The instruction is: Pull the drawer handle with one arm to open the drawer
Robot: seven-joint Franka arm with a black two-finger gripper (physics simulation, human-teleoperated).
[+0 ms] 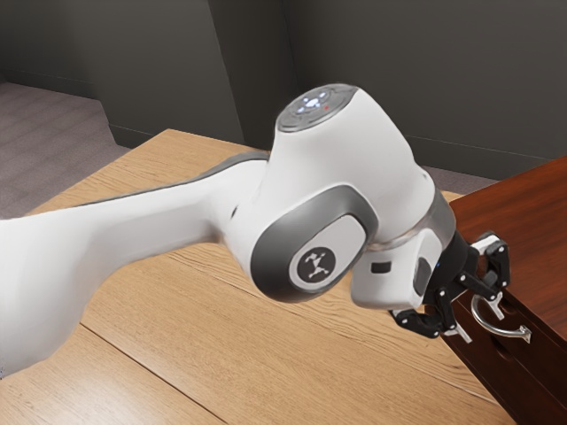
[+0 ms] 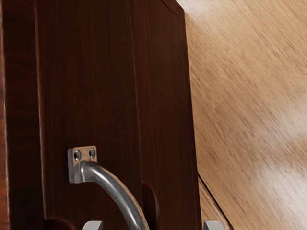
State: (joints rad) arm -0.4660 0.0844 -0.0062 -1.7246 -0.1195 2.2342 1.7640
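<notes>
My pincer [image 1: 477,321]: spread wide, gripping nothing.
Handle [image 2: 112,184]: curved metal, btwn my tips.
Drawer [image 2: 120,76]: dark wood, on table [image 1: 221,354].

Light wooden table [image 1: 221,345], dark red-brown drawer cabinet [image 1: 532,212] standing on it

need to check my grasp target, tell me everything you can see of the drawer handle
The drawer handle is a curved bar of brushed grey metal, bowing out from the dark wooden drawer front. One end joins a small plate with two screws. It passes between the open gripper's fingers, and I cannot see either one touching it.
</notes>
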